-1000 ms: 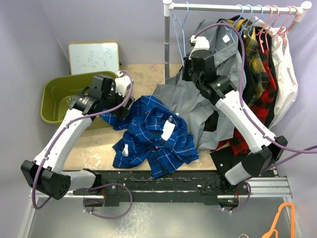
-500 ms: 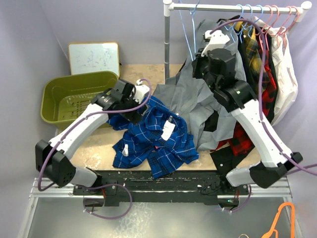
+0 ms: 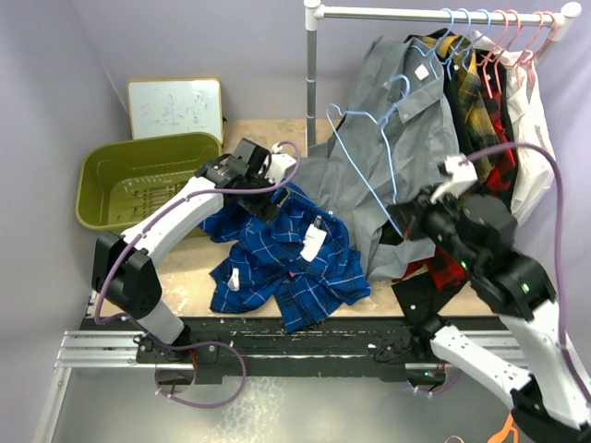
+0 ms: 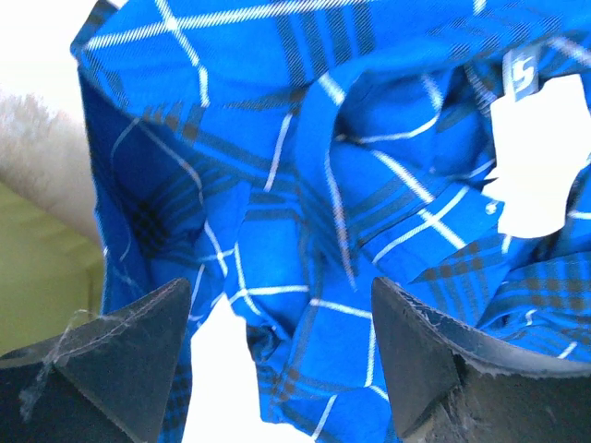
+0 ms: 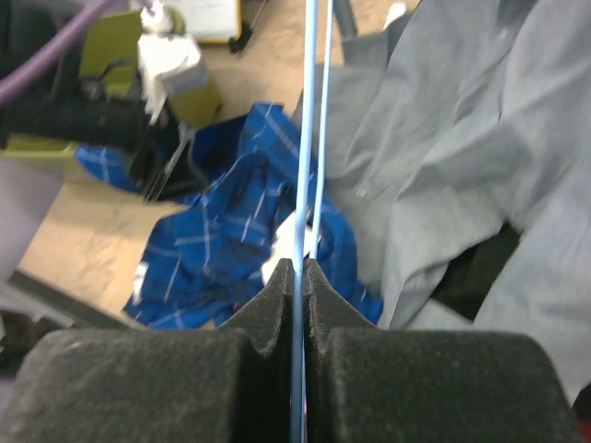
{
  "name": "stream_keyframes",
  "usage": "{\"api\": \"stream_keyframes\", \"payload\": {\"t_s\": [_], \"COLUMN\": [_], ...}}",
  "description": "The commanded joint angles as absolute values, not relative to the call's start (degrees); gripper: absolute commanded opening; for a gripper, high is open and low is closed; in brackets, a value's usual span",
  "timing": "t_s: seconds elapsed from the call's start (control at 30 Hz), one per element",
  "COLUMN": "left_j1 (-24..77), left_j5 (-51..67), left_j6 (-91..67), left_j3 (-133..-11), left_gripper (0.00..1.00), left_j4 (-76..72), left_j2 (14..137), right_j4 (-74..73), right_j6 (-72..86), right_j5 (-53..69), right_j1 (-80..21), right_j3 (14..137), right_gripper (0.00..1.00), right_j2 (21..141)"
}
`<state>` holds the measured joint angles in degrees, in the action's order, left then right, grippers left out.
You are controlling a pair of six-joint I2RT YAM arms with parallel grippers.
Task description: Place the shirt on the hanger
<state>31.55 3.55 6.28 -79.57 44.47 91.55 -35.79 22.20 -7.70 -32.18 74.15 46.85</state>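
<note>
The royal-blue plaid shirt (image 3: pixel 282 254) lies crumpled on the table, its white neck label up. My left gripper (image 3: pixel 270 191) hovers over the shirt's far left part. In the left wrist view its jaws stand wide apart, the gripper (image 4: pixel 282 346) is empty, and the shirt (image 4: pixel 351 185) fills the view below. My right gripper (image 3: pixel 413 224) is shut on a lower corner of the light-blue hanger (image 3: pixel 369 152), held off the rail in front of the grey shirt. In the right wrist view the hanger wire (image 5: pixel 309 138) runs up from the closed gripper (image 5: pixel 301 269).
A green bin (image 3: pixel 97 180) and a small whiteboard (image 3: pixel 174 106) stand at the far left. The clothes rail (image 3: pixel 406 13) carries a grey shirt (image 3: pixel 420 111), plaid shirts (image 3: pixel 485 157) and pink hangers (image 3: pixel 517 41). An orange hanger (image 3: pixel 506 426) lies at the bottom right.
My right arm has taken the light-blue hanger off the rail and swung down and to the right with it. My left gripper has moved right, over the blue shirt.
</note>
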Motion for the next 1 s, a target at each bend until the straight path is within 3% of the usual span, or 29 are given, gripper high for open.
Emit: {"api": "stream_keyframes", "payload": {"t_s": [0.0, 0.33, 0.4, 0.47, 0.67, 0.97], "left_j1": [32.08, 32.15, 32.17, 32.16, 32.09, 32.08], "left_j5": [10.93, 11.85, 11.34, 10.85, 9.32, 11.12], "left_j6": [4.21, 5.30, 5.76, 6.31, 6.16, 7.06], "left_j3": [-85.63, -87.24, -87.52, -89.35, -97.06, -101.11], "left_gripper": [0.81, 0.53, 0.36, 0.01, 0.00, 0.00], "left_j4": [44.74, 46.04, 45.85, 46.46, 47.68, 50.19], "left_j2": [94.19, 101.65, 102.51, 103.09, 101.37, 102.98], "right_j4": [-42.72, -50.40, -51.70, -53.23, -55.86, -53.08], "right_j6": [28.69, 31.41, 31.77, 31.55, 30.54, 28.04], "right_j5": [-2.29, 5.71, 7.74, 10.55, 17.87, 15.37], "right_j1": [-32.16, -32.16, -32.17, -32.17, -32.08, -32.07], "right_j3": [69.49, 66.36, 66.67, 67.03, 66.39, 64.57], "right_gripper": [0.00, 0.00, 0.00, 0.00, 0.00, 0.00], "right_j2": [37.94, 29.48, 28.69, 28.25, 27.72, 30.75]}}
